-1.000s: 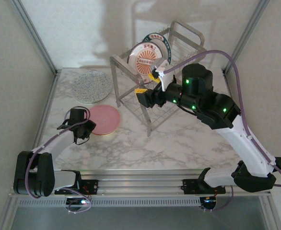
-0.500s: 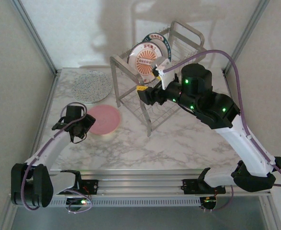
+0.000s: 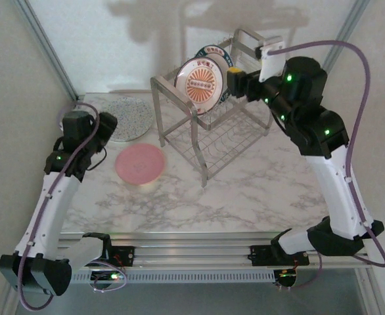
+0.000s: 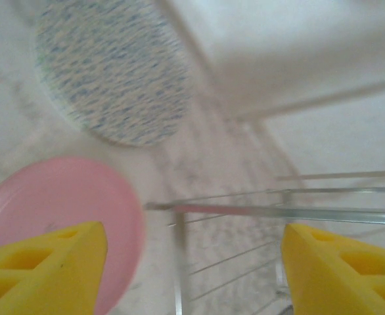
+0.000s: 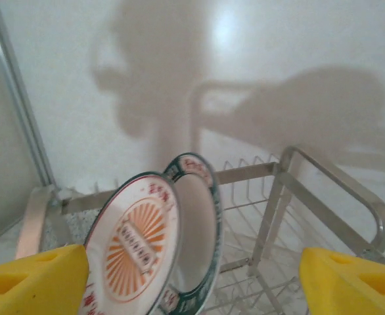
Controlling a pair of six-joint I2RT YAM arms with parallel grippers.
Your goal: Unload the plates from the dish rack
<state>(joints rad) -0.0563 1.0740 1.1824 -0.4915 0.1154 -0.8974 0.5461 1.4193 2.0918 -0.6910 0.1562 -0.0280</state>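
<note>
The silver wire dish rack (image 3: 199, 141) stands at the back middle of the table. Two dark-rimmed plates stand upright in its upper tier, the front one (image 3: 202, 84) (image 5: 130, 249) with an orange sunburst centre and the other (image 3: 219, 55) (image 5: 202, 216) right behind it. My right gripper (image 3: 235, 79) (image 5: 192, 279) is open just right of them, touching neither. A pink plate (image 3: 140, 164) (image 4: 54, 197) and a speckled plate (image 3: 125, 118) (image 4: 113, 72) lie flat on the table left of the rack. My left gripper (image 3: 106, 126) (image 4: 192, 262) hangs open and empty above them.
The rack's tubular frame (image 5: 340, 190) and thin wires (image 4: 278, 211) lie close to my right gripper. Grey walls with metal posts (image 3: 45, 49) close in the marble table (image 3: 258, 187) at the left, back and right. Bare table lies in front of the rack.
My left gripper opened, rose and drew back left from beside the pink plate. My right arm lifted from in front of the rack to its top, beside the upright plates.
</note>
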